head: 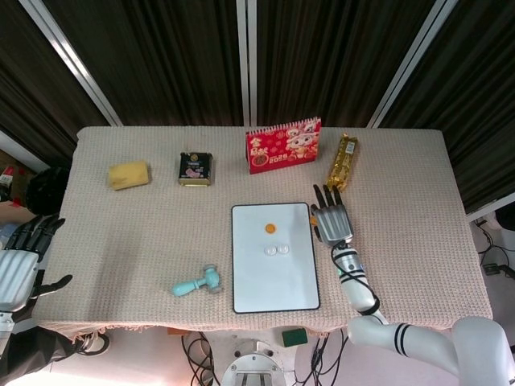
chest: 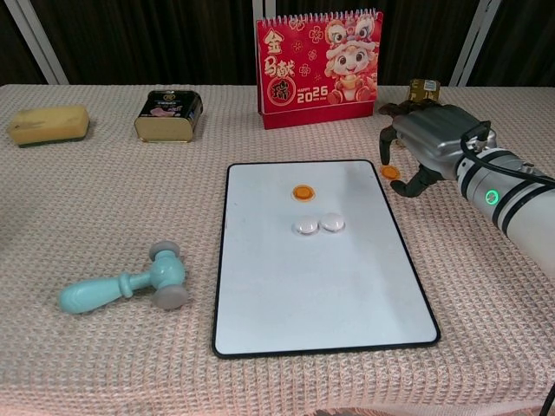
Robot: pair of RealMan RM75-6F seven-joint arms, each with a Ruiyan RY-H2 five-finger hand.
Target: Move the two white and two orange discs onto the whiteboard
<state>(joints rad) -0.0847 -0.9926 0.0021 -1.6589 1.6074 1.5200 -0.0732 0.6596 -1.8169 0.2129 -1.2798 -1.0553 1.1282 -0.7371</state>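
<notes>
The whiteboard (head: 273, 281) (chest: 321, 295) lies flat at the table's middle. On its upper half sit one orange disc (head: 270, 228) (chest: 303, 192) and two white discs (head: 276, 250) (chest: 318, 224) side by side. A second orange disc (chest: 390, 172) is just off the board's upper right edge, caught between the finger and thumb of my right hand (head: 331, 219) (chest: 429, 139). The head view shows that disc at the hand's left edge. My left hand (head: 20, 257) hangs off the table's left edge, fingers spread, holding nothing.
A red calendar (head: 283, 145) (chest: 319, 65) stands behind the board, with a gold packet (head: 342, 161) (chest: 422, 87) to its right. A dark tin (chest: 169, 115) and yellow sponge (chest: 48, 124) sit at the back left. A teal toy hammer (chest: 126, 284) lies left of the board.
</notes>
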